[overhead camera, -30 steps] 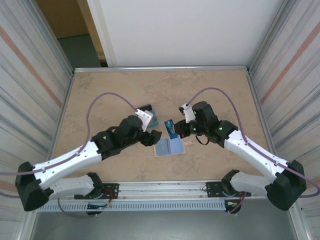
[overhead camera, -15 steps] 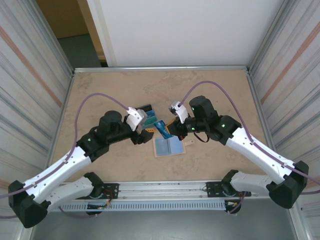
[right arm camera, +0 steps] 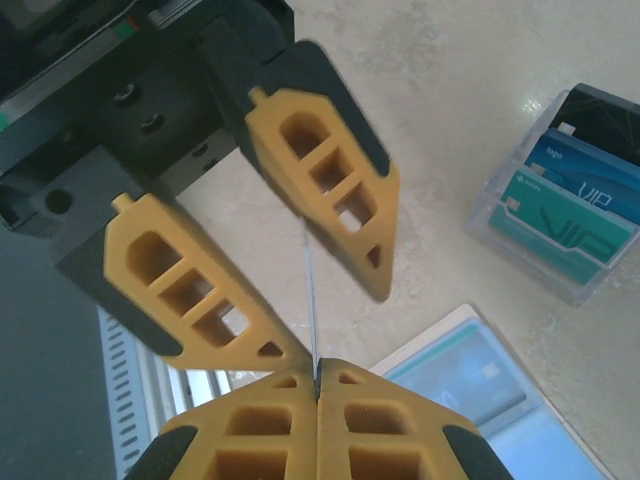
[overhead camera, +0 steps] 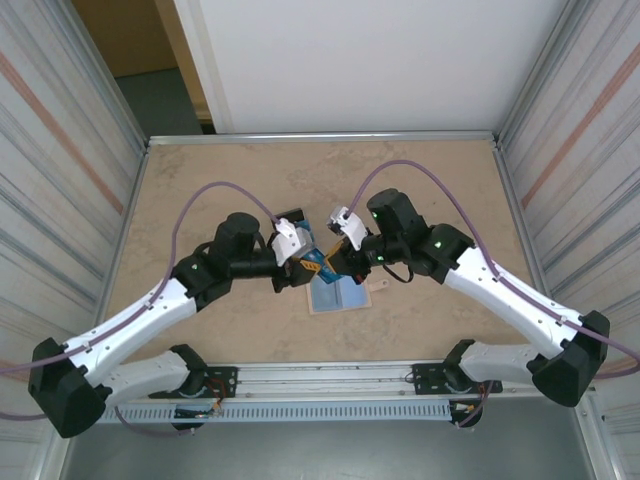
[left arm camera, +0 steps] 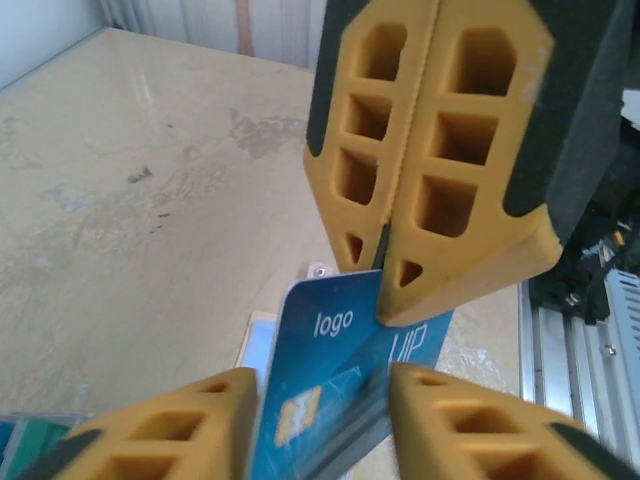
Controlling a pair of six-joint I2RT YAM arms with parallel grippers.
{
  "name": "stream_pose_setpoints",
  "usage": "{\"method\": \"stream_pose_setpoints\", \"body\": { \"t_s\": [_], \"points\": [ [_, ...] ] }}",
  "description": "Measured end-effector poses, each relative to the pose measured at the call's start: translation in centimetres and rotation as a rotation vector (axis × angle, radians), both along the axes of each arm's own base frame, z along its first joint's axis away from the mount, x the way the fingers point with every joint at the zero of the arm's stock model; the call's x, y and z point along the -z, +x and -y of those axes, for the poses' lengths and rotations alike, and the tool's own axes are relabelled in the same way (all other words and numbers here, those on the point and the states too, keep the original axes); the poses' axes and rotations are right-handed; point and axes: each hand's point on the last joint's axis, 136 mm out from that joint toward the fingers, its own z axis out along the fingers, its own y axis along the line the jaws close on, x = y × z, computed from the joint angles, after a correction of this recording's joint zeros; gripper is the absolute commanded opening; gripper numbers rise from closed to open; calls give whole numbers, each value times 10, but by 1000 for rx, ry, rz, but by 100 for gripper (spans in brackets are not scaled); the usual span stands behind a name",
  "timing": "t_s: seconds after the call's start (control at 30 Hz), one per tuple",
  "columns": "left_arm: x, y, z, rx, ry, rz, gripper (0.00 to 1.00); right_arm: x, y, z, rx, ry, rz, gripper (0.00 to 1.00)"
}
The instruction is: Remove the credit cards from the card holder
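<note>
On the overhead view both arms reach in and meet over the middle of the table. The right gripper is clamped tight on a blue card. From the left wrist I see its two fingers pressed flat together with the card's top edge caught in the seam. The card hangs below them, printed "logo" and "VIP", with a gold chip on its face. It is up in the air, off the table.

The left gripper faces it from the other side. Its jaws stand narrow but not closed, with one finger on each side of the card. From the right wrist I see the card edge-on as a thin line running between them, and bare table shows in the gap. I cannot tell whether either pad touches the card; that view is a little blurred there.

The holder lies open and flat on the table, just nearer the arm bases than the two grippers. Its light-blue inner faces are up, and its tan tab sticks out on the right. The right wrist view shows a greenish card lying in one side of it.

A clear tray sits on the table near the holder but apart from it. It holds a black, a blue and a teal card, stepped one behind the other.
</note>
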Motion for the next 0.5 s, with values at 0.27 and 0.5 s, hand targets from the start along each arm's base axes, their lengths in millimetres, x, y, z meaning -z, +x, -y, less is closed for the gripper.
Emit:
{"method": "stream_pose_setpoints", "body": {
  "t_s": [0.27, 0.5],
  "points": [
    [2, -5, 4, 42, 3, -13, 0, 4, 4, 3, 12, -27, 21, 25],
    [-2, 3, 0, -15, -2, 5, 0, 0, 14, 7, 70, -30, 54, 52]
  ]
}}
